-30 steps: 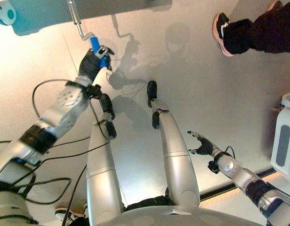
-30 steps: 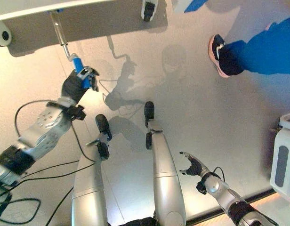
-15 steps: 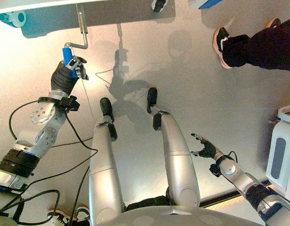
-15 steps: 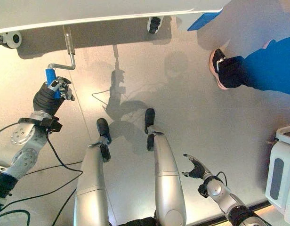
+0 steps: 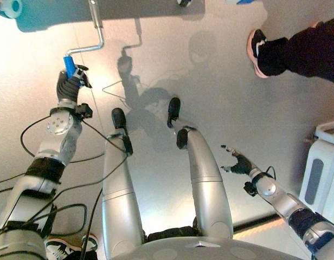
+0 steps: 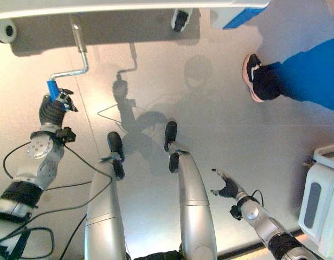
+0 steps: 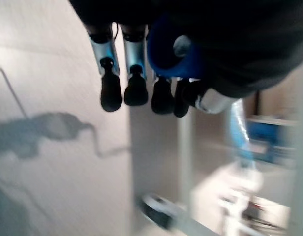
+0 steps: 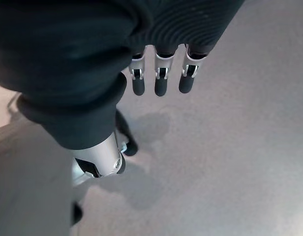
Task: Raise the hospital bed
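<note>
Crank (image 5: 84,50): bent metal rod with blue grip (image 5: 69,66), hanging from the underside of the bed frame (image 6: 129,6) at upper left. Left hand (image 5: 68,85): fingers curled round the blue grip. Right hand (image 5: 240,163): low on the right, well apart from the crank, fingers relaxed and spread over bare floor (image 5: 210,81), holding nothing. Person's leg and shoe (image 5: 260,46): upper right. White cabinet (image 5: 319,181): right edge.
</note>
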Motion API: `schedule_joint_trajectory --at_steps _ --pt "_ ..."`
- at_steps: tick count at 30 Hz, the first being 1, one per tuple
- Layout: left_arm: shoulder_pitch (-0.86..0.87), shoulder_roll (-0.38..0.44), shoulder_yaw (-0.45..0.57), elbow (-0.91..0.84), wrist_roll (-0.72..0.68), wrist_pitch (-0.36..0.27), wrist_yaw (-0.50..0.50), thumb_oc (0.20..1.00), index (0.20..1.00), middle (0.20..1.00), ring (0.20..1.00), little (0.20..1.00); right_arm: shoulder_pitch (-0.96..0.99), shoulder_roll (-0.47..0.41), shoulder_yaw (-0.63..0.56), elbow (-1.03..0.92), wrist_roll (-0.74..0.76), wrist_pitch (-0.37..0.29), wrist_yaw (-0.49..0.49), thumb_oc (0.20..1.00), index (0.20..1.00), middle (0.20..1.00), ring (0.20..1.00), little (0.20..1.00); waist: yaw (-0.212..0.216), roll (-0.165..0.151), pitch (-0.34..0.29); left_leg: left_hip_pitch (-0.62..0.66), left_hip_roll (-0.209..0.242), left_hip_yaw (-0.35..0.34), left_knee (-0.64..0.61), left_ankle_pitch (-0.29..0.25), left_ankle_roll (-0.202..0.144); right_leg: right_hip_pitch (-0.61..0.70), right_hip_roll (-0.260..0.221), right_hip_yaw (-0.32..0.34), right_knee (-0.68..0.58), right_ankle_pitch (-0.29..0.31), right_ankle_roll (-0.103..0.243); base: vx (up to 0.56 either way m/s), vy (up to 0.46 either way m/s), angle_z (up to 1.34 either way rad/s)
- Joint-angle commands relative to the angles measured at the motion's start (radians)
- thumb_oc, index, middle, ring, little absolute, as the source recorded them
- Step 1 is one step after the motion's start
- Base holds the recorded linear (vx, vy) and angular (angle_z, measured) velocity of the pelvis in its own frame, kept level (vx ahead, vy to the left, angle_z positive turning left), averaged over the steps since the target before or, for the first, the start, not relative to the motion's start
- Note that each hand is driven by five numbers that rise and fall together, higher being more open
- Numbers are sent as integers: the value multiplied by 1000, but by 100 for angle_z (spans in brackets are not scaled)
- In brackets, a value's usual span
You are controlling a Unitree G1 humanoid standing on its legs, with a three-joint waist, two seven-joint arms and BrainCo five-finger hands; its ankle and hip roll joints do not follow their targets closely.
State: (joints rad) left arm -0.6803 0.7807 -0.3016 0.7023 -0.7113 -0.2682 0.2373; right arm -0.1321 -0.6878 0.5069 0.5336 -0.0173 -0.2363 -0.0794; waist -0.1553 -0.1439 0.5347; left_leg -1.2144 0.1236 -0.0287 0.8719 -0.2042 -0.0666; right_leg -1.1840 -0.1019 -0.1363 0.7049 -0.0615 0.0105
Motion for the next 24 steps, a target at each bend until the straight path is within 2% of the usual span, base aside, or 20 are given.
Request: schedule_joint_trajectory --at_steps 1,7,9,16,24 --pt "-69 25 1 108 35 4 44 200 200 200 200 200 51 2 89 -60 40 -17 0 1000 1000 1000 1000 1000 -42 -136 -15 -11 -30 47 122 22 -7 -41 -30 132 -112 181 164 21 51 -9" --pt "-199 -11 -3 293 27 35 55 200 200 200 200 200 25 8 123 -83 66 -20 -1 1000 1000 1000 1000 1000 -65 -157 -15 -41 -20 58 161 3 -4 -86 -10 154 -88 183 168 19 32 -18" --pt "-252 -14 -36 342 88 53 64 200 200 200 200 200 9 -2 143 -118 73 -27 0 1000 1000 1000 1000 1000 -78 -170 -15 -57 -13 67 174 -8 -1 -110 -4 166 -89 192 171 21 10 -20" --pt "-298 -63 -89 364 164 66 76 200 200 200 200 200 -4 -17 176 -135 88 -26 10 1000 1000 1000 1000 1000 -89 -187 -15 -82 -3 77 206 -22 10 -158 17 181 -58 196 167 15 -22 -11" --pt "-317 -148 -177 274 226 52 75 200 200 200 200 200 -17 -38 201 -132 81 -27 15 1000 1000 1000 1000 1000 -112 -204 -15 -85 20 85 221 -24 16 -184 41 184 -22 191 157 2 -44 -5"
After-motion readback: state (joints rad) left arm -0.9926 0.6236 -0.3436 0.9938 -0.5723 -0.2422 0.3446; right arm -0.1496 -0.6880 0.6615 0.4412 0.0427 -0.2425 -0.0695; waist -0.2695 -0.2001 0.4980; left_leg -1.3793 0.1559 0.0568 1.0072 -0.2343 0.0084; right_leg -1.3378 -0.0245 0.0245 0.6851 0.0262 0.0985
